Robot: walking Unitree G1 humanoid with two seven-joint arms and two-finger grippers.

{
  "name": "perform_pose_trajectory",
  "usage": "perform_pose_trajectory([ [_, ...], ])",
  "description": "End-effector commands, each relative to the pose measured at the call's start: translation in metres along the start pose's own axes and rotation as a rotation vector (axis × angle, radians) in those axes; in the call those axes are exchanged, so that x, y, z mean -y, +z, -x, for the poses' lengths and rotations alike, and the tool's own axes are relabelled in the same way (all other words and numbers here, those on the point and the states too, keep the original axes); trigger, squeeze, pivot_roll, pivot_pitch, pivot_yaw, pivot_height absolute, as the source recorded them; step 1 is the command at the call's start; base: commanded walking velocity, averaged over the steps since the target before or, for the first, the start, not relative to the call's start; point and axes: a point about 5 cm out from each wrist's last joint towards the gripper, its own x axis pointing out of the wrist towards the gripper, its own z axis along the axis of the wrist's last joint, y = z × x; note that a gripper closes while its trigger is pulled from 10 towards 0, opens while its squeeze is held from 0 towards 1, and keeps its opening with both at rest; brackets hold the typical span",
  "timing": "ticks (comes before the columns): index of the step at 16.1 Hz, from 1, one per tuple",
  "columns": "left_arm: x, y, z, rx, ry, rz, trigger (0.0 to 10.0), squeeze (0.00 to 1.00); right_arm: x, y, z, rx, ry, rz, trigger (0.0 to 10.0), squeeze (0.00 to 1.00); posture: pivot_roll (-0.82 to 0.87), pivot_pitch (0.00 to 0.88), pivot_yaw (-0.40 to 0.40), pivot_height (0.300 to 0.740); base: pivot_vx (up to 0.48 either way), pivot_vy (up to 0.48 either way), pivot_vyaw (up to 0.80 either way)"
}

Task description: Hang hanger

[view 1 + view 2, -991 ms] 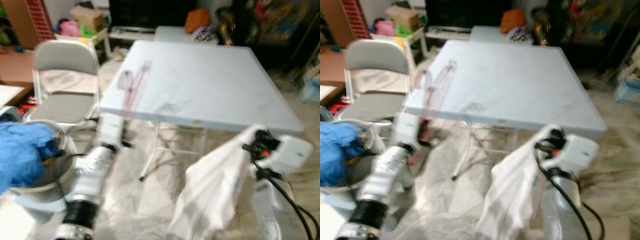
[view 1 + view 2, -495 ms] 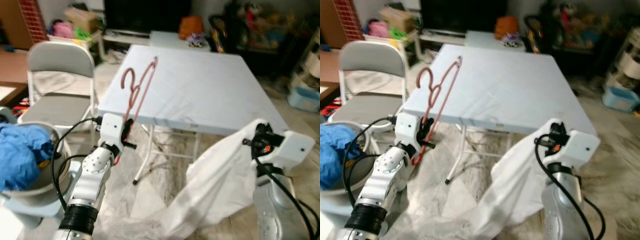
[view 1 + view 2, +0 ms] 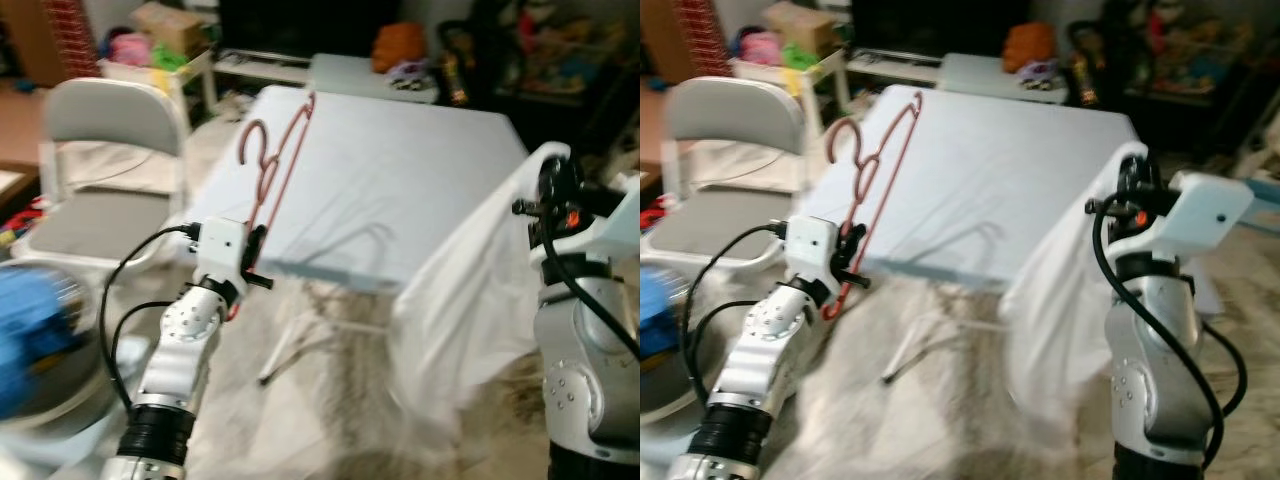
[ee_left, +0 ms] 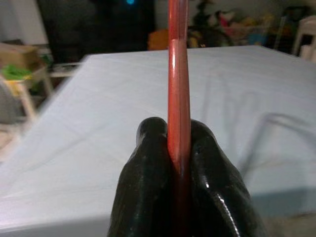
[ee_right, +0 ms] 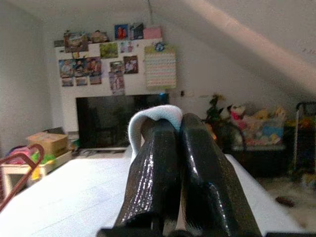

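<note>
The thin red hanger looks light, stiff and probably slippery, so the left pincer stays clamped on its lower bar, while the right pincer is closed on soft white cloth.

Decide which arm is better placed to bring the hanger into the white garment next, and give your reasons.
Left, probably. The left gripper is shut on the red hanger, held upright over the table edge. The right gripper is shut on the white garment, holding it hanging beside the table.

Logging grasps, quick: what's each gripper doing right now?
Left gripper: shut on the red hanger.
Right gripper: shut on the white garment.
</note>
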Motion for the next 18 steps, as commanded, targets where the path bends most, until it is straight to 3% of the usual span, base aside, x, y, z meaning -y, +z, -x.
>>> perform_pose_trajectory([
  [1,0.002,0.007,-0.002,0.024,-0.016,-0.016,10.0,0.0,-0.001,0.01,-0.004,0.042,0.007,0.001,10.0,0.0,0.19,0.0,-0.096,0.74,0.472,0.0,0.0],
  [6,0.004,0.003,0.001,0.006,-0.017,-0.002,10.0,0.0,-0.013,0.023,-0.026,0.084,0.067,-0.015,10.0,0.0,0.2,0.0,-0.106,0.74,0.457,0.0,0.0],
  [12,0.003,0.0,0.002,-0.009,0.048,-0.014,10.0,0.0,-0.036,0.036,-0.064,0.12,0.214,-0.004,10.0,0.0,0.23,0.004,-0.14,0.74,0.0,0.0,0.0],
  [18,0.0,-0.002,0.013,-0.02,0.067,-0.027,10.0,0.0,-0.046,0.01,-0.048,0.033,0.247,-0.055,10.0,0.0,0.27,0.042,-0.148,0.74,0.0,0.0,0.0],
])
